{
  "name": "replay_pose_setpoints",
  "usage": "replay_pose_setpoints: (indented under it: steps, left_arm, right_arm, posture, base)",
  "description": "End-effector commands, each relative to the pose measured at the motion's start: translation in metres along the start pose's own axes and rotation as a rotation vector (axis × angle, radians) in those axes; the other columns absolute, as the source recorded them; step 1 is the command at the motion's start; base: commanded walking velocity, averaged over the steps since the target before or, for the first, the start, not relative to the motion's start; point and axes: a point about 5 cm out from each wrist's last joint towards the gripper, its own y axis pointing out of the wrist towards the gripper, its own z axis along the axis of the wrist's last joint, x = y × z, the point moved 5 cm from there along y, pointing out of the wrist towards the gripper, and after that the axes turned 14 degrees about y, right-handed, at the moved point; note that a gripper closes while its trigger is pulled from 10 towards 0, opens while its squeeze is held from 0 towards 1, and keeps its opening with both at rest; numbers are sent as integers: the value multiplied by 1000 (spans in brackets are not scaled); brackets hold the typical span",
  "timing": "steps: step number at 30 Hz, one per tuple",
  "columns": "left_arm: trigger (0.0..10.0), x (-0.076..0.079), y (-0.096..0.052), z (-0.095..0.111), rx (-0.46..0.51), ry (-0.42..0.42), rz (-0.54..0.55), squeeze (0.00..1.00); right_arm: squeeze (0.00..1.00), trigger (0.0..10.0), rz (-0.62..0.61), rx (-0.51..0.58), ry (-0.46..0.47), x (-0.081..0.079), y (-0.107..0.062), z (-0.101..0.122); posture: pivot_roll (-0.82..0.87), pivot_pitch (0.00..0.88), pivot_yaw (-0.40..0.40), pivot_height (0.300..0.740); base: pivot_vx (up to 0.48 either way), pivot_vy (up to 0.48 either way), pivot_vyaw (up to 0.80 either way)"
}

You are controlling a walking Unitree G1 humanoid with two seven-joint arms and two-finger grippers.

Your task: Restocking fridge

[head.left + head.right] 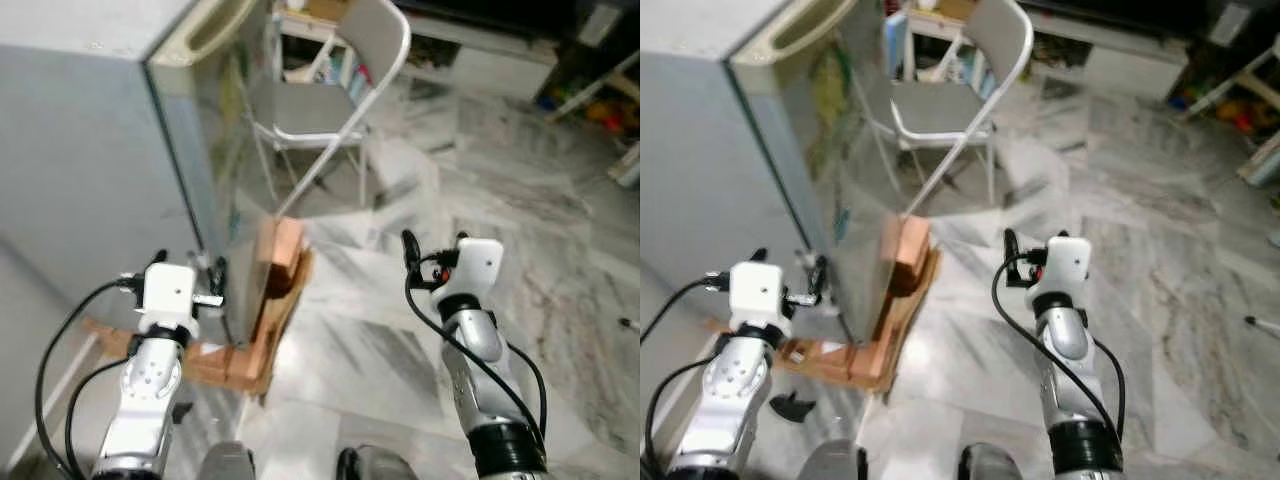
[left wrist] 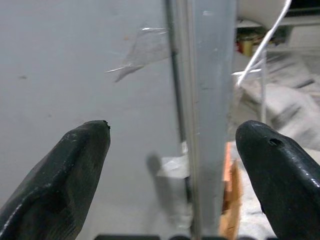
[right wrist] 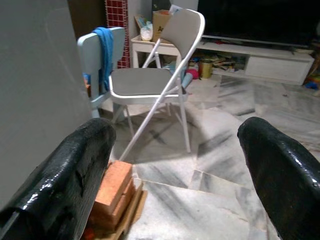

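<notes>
**Both tools open at closed fridge corner**

Beside the grey fridge (image 1: 90,170), robot stands on a marble floor (image 1: 520,260). Fridge is at the robot's left, door shut, cream handle (image 1: 205,35) at the top edge. Left tool (image 2: 172,165) is raised near the fridge's lower front corner, fingers (image 2: 65,175) spread wide, nothing between them; door edge seam sits in the gap, not touched. Right tool (image 3: 175,165) is raised out over the floor, apart from the fridge, fingers (image 3: 70,175) also spread, empty. Fridge rests on bricks (image 1: 278,255) and a wooden base (image 1: 245,365) at the bottom corner. Grey folding chair (image 1: 335,100) stands behind, near the fridge side. Light blue chair (image 3: 100,60) with a blue cloth (image 3: 106,50) sits beyond it. White low shelf unit (image 3: 260,62) along far wall.
</notes>
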Motion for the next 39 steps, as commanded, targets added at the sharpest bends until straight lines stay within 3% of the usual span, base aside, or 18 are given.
replay_pose_setpoints:
  steps: [1,8,11,13,16,22,28,39]
  left_arm:
    - [10000,10,1,9,22,-8,-17,0]
    - [10000,18,7,15,40,-50,-66,0]
    - [10000,19,12,17,48,-46,-74,0]
    - [10000,14,19,17,49,-29,-55,0]
    - [10000,1,31,13,25,-30,10,0]
    - [10000,-12,49,11,11,-45,44,0]
    - [10000,-18,66,17,23,-47,61,0]
    - [10000,-22,82,16,14,-37,82,0]
  right_arm:
    - [0,10000,-44,5,-23,17,-4,4]
    - [0,10000,-36,-10,-24,15,-5,1]
    - [0,10000,-35,-67,-45,16,-8,-9]
    - [0,10000,-37,-117,-70,19,-12,-18]
    - [0,10000,-31,-101,-66,19,-13,-15]
    - [0,10000,-26,-102,-81,18,-15,-13]
    - [0,10000,-23,-106,-86,18,-16,-12]
    - [0,10000,-23,-114,-93,19,-18,-12]
  posture:
    - [84,77,-64,740]
    - [79,79,-68,740]
    - [70,81,-72,740]
    - [63,83,-72,740]
    - [47,86,-75,740]
    - [33,86,-75,740]
    - [22,89,-74,740]
    - [13,90,-72,740]
  base:
    - [0,0,0]
    - [0,0,0]
    - [0,0,0]
    - [0,0,0]
    - [0,0,0]
    - [0,0,0]
    - [0,0,0]
    - [0,0,0]
